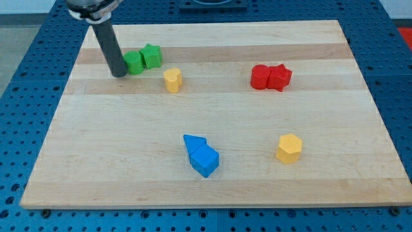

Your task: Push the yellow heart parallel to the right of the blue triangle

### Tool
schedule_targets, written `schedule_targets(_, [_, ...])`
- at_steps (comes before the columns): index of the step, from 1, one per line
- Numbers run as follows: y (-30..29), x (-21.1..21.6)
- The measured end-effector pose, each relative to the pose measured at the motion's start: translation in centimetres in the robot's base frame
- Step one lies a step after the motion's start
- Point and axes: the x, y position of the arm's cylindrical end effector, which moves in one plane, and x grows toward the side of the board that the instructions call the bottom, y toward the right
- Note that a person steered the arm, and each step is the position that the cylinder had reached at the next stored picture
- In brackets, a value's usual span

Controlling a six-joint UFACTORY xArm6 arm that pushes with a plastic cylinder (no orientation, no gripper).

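Observation:
The yellow heart (172, 80) sits in the upper left part of the wooden board (212, 187). The blue triangle (192, 143) lies at lower centre, touching a blue cube-like block (206, 161) just below and to its right. My tip (120, 75) rests on the board at the upper left, to the left of the yellow heart and touching or almost touching the left side of a green block (134, 62). The heart is well above and slightly left of the blue triangle.
A second green block, star-like (152, 56), touches the first on its right. Two red blocks (260, 77) (280, 77) sit together at upper right. A yellow hexagon-like block (289, 148) stands at lower right, level with the blue triangle.

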Motion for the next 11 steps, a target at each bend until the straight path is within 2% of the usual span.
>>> schedule_targets(2, [3.5,1.6])
schedule_targets(4, [11.7,1.8])
schedule_targets(7, [13.5,6.7])
schedule_targets(9, [18.7,7.9])
schedule_targets(11, [18.8,10.6])
